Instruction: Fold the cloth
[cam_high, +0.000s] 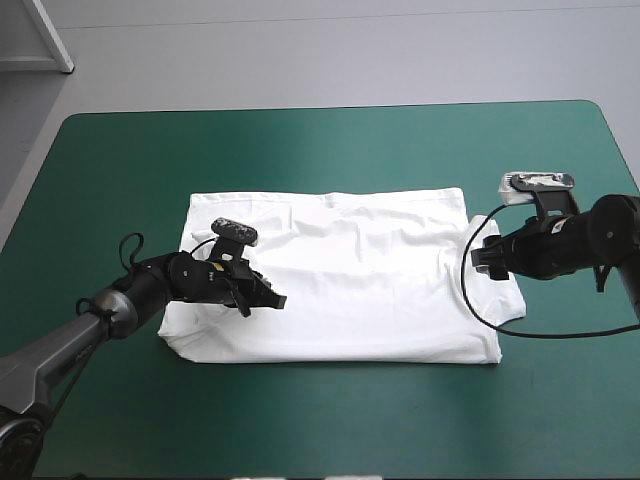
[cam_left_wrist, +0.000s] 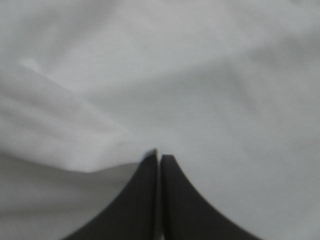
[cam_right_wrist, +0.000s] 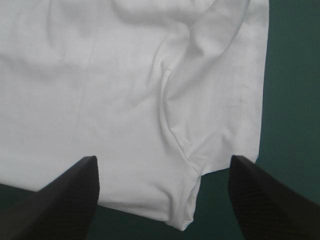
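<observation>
Closest to us, the left hand (cam_left_wrist: 159, 156) has its black fingers (cam_left_wrist: 135, 205) pressed all but together, pinching a raised ridge of the white T-shirt (cam_high: 350, 290) over the garment's left part. We see the T-shirt spread flat as a rough rectangle at the middle of the teal-green bench (cam_high: 330, 150), soft creases running across it. We find the right hand (cam_right_wrist: 163, 158) spread wide, high over the T-shirt's right edge, its two fingers well apart; a short sleeve (cam_right_wrist: 220, 100) lies flat just ahead of it, bare bench showing beside the cloth.
</observation>
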